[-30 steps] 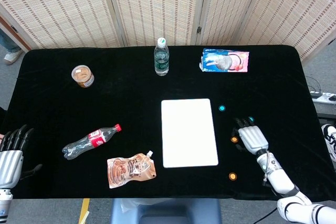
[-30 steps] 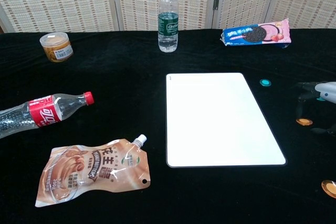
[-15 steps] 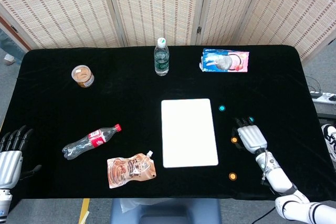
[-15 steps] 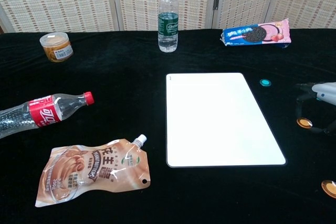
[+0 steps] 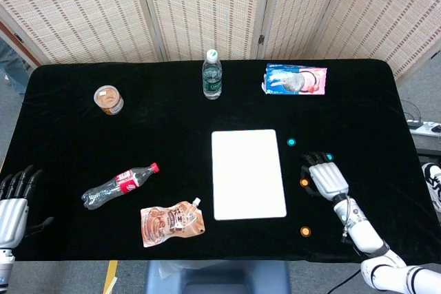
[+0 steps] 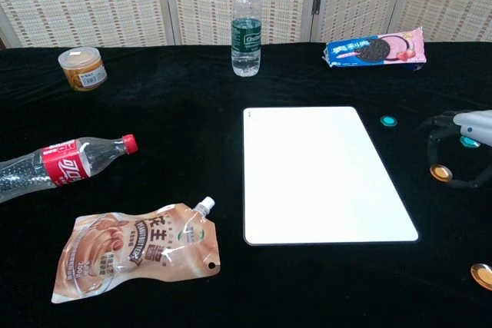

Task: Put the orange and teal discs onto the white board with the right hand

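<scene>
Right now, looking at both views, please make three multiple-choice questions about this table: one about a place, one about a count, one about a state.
1. Where is the cookie pack?
A. At the far edge, right of the water bottle
B. On the white board
C. Beside the cola bottle

2. How many discs lie on the white board?
A. None
B. Two
C. Four

3. How does the cola bottle lie?
A. Upright
B. On its side
C. Inside the pouch

Answers:
1. A: the pack lies near the table's back edge, to the right of the upright water bottle.
2. A: both teal discs and one orange disc are on the black cloth, near the right hand, which holds the other orange disc.
3. B: it lies flat, its red cap pointing toward the board.
</scene>
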